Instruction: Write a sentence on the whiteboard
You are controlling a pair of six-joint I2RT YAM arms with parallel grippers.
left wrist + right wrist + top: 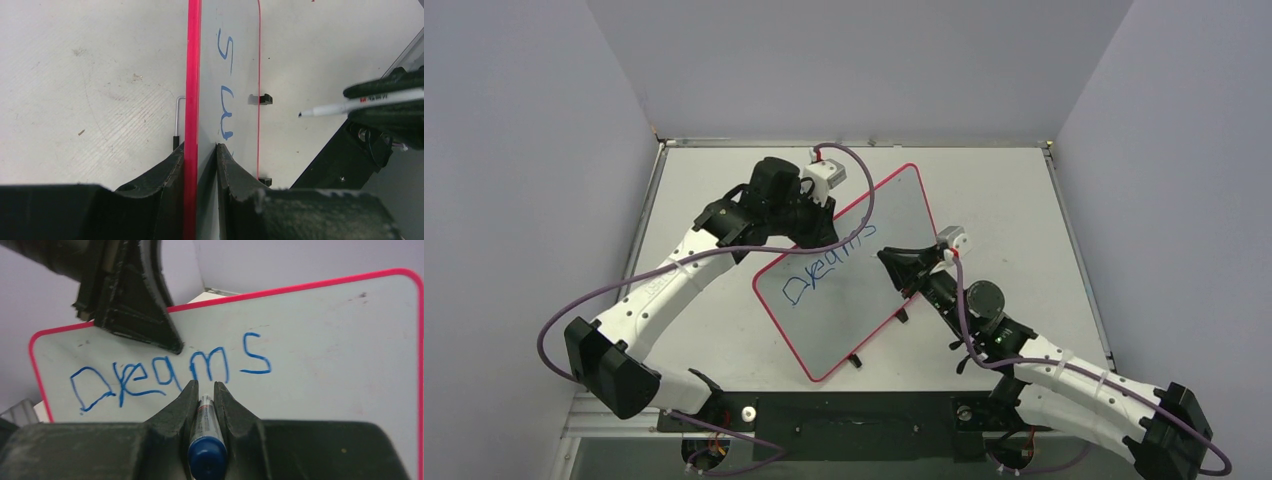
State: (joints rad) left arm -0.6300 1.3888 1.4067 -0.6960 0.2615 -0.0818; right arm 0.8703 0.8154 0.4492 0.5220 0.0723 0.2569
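The whiteboard (849, 315) with its red-pink rim is tilted up off the table, and my left gripper (824, 222) is shut on its upper left edge. From the left wrist, the rim runs between the jaws of the left gripper (200, 146). The sentence (170, 372) is one blue word, "Dreams" (829, 262). My right gripper (204, 386) is shut on a blue-capped marker (206, 440) aimed at the board below the "m". The marker tip (300, 115) hangs a little off the board face (245, 50).
Two small black clips (856, 360) (902, 315) stick out of the board's lower right edge. A thin L-shaped metal rod (178, 120) lies on the grey table (1024, 220) beside the rim. Lilac walls close in the table on three sides.
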